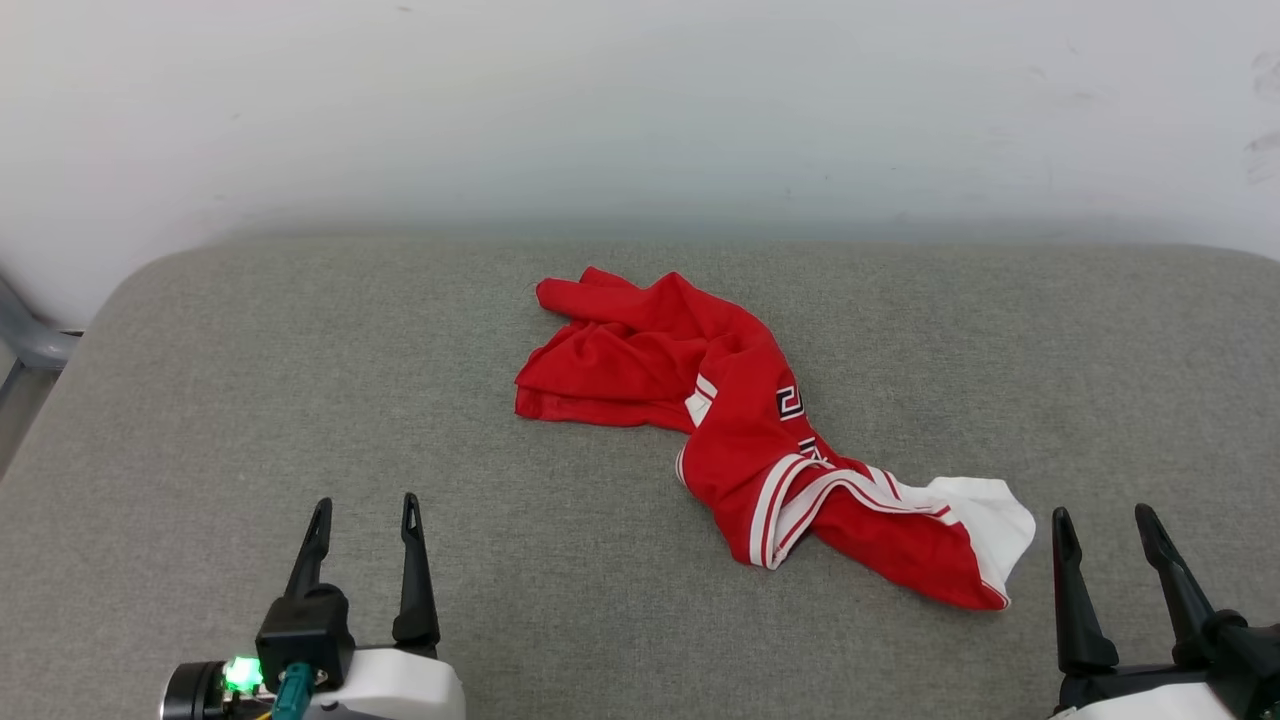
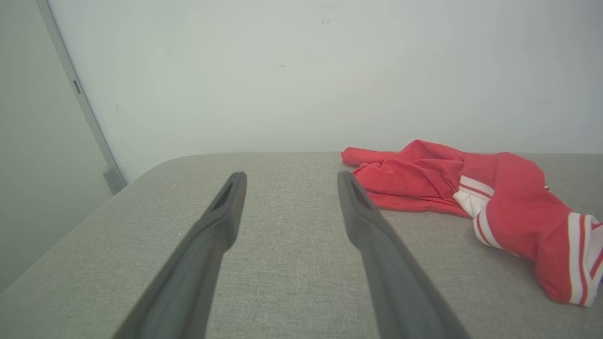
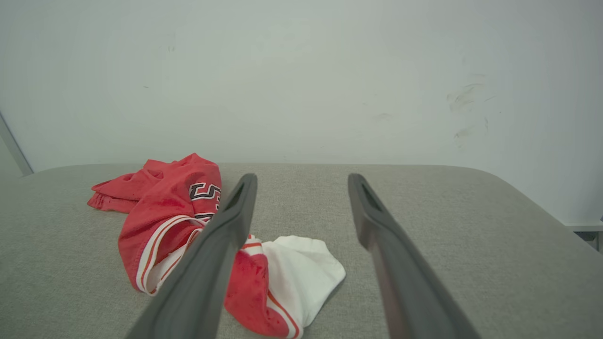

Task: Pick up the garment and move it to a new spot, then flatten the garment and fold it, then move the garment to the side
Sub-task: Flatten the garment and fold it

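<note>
On the grey cushion (image 1: 300, 400), the garment (image 1: 740, 430) lies crumpled.

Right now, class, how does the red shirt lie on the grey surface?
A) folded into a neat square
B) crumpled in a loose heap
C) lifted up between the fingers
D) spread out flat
B: the garment lies bunched and wrinkled on the grey surface, one white sleeve trailing out.

Bright, even, diffuse light with faint shadows; wrist views slightly hazy, curved at edges.
</note>
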Robot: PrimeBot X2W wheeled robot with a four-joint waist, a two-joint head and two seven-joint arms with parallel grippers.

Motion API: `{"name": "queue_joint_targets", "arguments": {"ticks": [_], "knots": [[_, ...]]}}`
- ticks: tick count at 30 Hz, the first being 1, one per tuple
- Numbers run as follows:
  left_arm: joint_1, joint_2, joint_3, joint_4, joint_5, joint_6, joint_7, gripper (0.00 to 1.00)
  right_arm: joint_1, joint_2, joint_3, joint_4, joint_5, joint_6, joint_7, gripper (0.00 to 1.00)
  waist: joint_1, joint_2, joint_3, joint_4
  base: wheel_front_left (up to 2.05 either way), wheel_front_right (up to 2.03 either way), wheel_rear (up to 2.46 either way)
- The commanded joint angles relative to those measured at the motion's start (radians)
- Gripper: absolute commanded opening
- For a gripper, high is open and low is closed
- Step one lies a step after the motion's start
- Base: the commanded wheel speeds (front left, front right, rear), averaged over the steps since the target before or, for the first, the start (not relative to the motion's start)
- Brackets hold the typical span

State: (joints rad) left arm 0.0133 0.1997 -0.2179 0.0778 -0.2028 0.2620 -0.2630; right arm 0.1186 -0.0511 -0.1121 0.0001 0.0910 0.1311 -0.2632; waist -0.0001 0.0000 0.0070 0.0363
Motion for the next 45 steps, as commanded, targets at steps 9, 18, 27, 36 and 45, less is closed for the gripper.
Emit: {"name": "queue_joint_targets", "arguments": {"ticks": [9, 18, 27, 36, 45], "knots": [[0.044, -0.053, 0.038, -0.020, 0.048, -0.034, -0.003, 1.00, 0.018, 0.002, 0.011, 0.011, 0.024, -0.001, -0.002, 1.00, 0.0001, 0.0000, -0.003, -0.004, 0.00, 0.00, 0.00], [0.052, -0.079, 0.070, -0.013, 0.073, -0.069, -0.003, 1.00, 0.018, 0.002, 0.013, 0.015, 0.028, -0.001, -0.002, 1.00, 0.0001, 0.0000, -0.002, -0.003, 0.00, 0.00, 0.00], [0.058, -0.100, 0.095, -0.011, 0.094, -0.091, -0.003, 1.00, 0.017, 0.002, 0.016, 0.018, 0.032, -0.001, -0.002, 1.00, 0.0001, 0.0000, 0.000, -0.003, 0.00, 0.00, 0.00], [0.055, -0.114, 0.112, -0.005, 0.108, -0.106, -0.003, 1.00, -0.006, 0.002, -0.006, 0.007, 0.006, -0.001, -0.002, 1.00, 0.0001, 0.0000, 0.003, 0.002, 0.00, 0.00, 0.00], [0.027, -0.128, 0.121, -0.007, 0.121, -0.114, -0.003, 1.00, -0.207, -0.107, -0.011, -0.026, -0.023, -0.001, -0.002, 1.00, 0.0001, 0.0000, 0.029, -0.002, 0.00, 0.00, 0.00]]}}
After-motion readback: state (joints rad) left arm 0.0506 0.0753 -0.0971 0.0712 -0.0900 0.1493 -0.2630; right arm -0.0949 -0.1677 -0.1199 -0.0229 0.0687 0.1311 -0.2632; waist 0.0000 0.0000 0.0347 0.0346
